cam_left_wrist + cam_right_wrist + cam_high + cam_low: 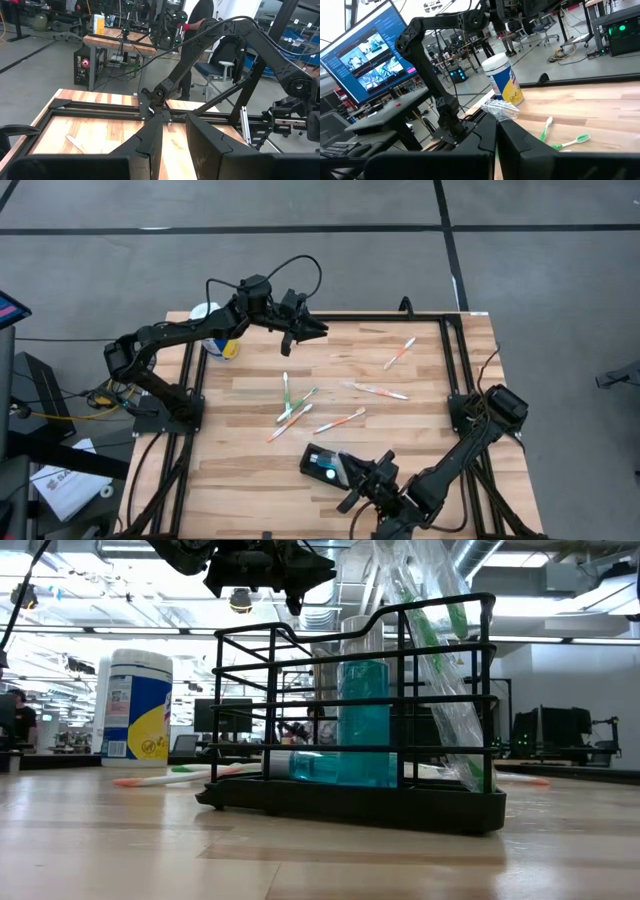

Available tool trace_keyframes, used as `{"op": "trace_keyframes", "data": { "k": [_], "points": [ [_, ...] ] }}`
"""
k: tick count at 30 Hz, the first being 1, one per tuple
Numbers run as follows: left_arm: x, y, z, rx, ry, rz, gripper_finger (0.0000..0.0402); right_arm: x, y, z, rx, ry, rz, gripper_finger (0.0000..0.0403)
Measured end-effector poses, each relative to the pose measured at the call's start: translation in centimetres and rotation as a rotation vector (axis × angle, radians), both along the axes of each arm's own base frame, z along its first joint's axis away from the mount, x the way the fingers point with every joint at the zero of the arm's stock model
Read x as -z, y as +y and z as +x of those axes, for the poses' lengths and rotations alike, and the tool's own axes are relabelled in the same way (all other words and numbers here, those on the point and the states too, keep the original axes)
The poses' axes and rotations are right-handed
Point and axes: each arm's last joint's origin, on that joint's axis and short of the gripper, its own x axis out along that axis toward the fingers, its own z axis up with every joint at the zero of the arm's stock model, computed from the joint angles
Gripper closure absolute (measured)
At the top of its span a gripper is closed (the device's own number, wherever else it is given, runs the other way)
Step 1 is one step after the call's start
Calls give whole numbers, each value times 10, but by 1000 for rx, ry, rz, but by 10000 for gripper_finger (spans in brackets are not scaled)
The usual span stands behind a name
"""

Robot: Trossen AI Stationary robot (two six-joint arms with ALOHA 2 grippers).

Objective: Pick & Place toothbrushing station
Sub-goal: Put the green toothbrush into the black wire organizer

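Note:
The toothbrushing station point(318, 464) is a black wire rack point(350, 795) standing upright on its base near the table's near edge. It holds a blue bottle point(362, 720) and toothbrushes in clear plastic wrap point(440, 670). My right gripper point(354, 480) is just right of it, fingers close together point(497, 131), and crumpled clear plastic point(503, 109) shows just past the tips. My left gripper point(308, 330) hangs nearly closed above the table's far side point(174, 125). My right gripper stands next to the station with the crumpled plastic wrap point(503, 109) right at its fingertips. I cannot tell whether it touches the wrap or the rack. The station stands on the table.
Several loose toothbrushes point(296, 404) point(378, 390) point(400, 352) lie across the middle and far right of the table. A white-lidded canister point(213, 332) with a blue-yellow label point(137, 705) stands at the far left corner. Black frame rails point(450, 360) run along the table's edges.

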Motion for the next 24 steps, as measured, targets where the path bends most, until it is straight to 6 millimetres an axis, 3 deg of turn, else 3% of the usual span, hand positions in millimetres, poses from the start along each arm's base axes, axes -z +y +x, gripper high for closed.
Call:
{"op": "trace_keyframes", "data": {
  "k": [15, 24],
  "points": [
    [0, 0, 0, 1, -2, 10, 321, 15, -5, -6, -1, -22, 22, 403],
    [0, 0, 0, 4, -10, 46, 321, 52, 11, 1, -17, -87, 91, 403]
  ]
}}
